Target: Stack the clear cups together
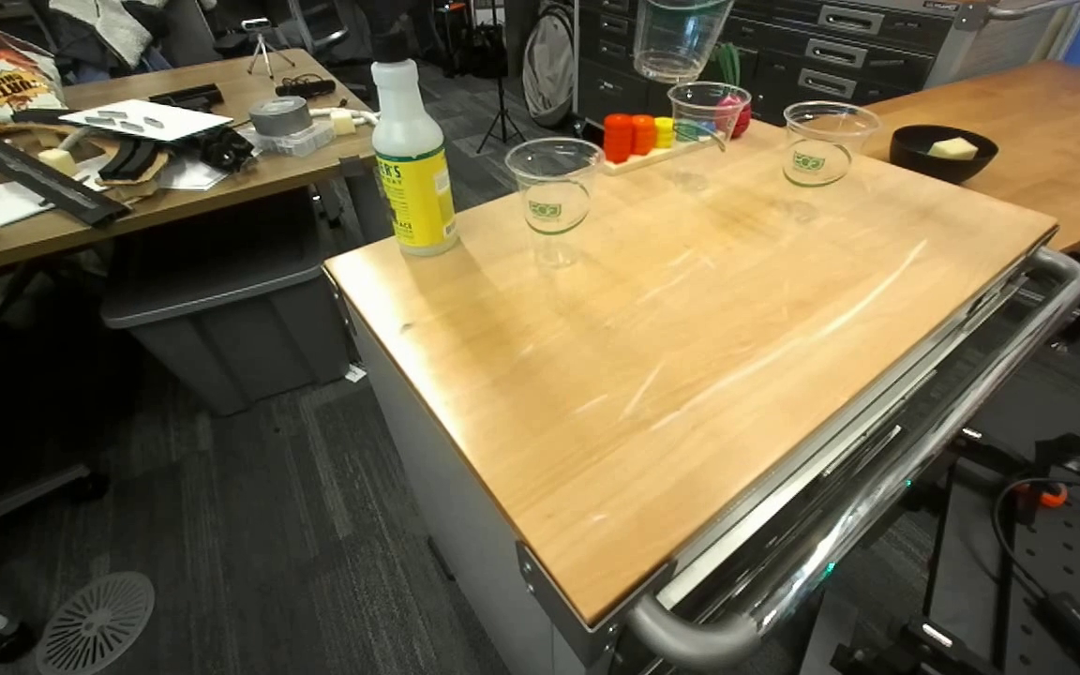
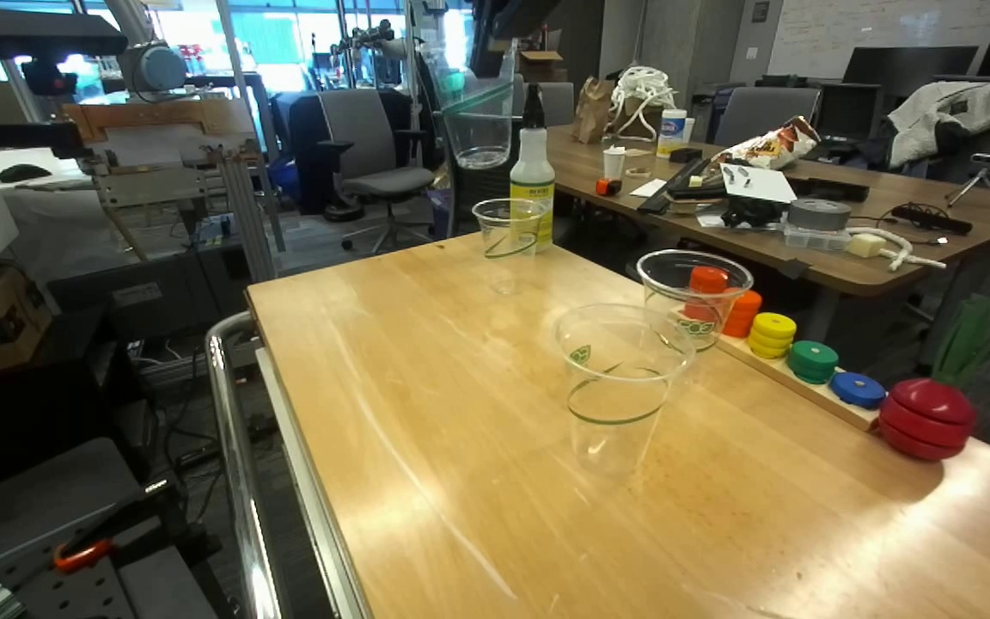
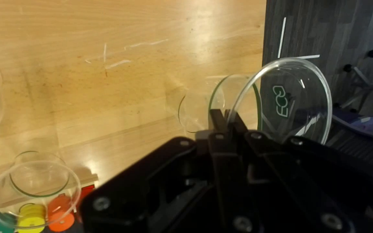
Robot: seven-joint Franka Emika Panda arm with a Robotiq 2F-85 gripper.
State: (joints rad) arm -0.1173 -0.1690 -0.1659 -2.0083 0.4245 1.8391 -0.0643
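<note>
Cups [image 2: 620, 391], four in all, are clear plastic, round-rimmed and tapering. One cup [image 3: 261, 94] hangs in the air, its wall pinched tight by the gripper [image 3: 227, 115]. Three stand upright and apart: in an exterior view, one nearest, the middle cup [image 2: 691, 297] just beside a row of glossy round disks [image 2: 772, 334], and the far cup [image 2: 505, 245] near the yellow-labelled bottle [image 2: 532, 172]. Under them the table [image 2: 443, 413] is smooth pale wood, streaked with white scratches; a chrome bar [image 1: 868, 525] runs along one edge. Beyond come a black bowl [image 1: 934, 169] on a second wooden top [image 1: 1056, 122], a cluttered desk [image 2: 577, 168], striped grey carpet [image 1: 315, 525] and dark drawers [image 1: 779, 52].
</note>
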